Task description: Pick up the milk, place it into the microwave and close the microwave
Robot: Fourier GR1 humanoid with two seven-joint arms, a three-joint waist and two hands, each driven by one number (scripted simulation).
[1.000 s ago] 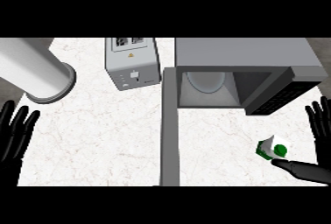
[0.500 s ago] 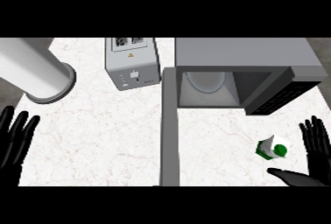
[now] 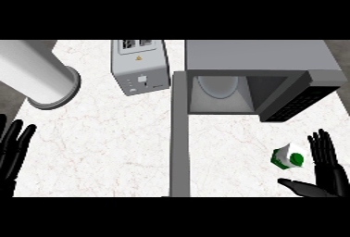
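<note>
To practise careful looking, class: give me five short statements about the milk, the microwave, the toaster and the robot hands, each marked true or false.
1. The microwave is open. True.
2. The milk is inside the microwave. False: it is on the counter, in front of the microwave.
3. The right robot hand is curled round the milk. False: its fingers are straight, beside the carton.
4. A toaster stands left of the microwave. True.
5. The left robot hand rests open at the left edge. True.

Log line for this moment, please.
phase: pre-grasp | right hand: open, beside milk, not holding it | left hand: open, resting at left edge | milk: on counter | microwave: door open
</note>
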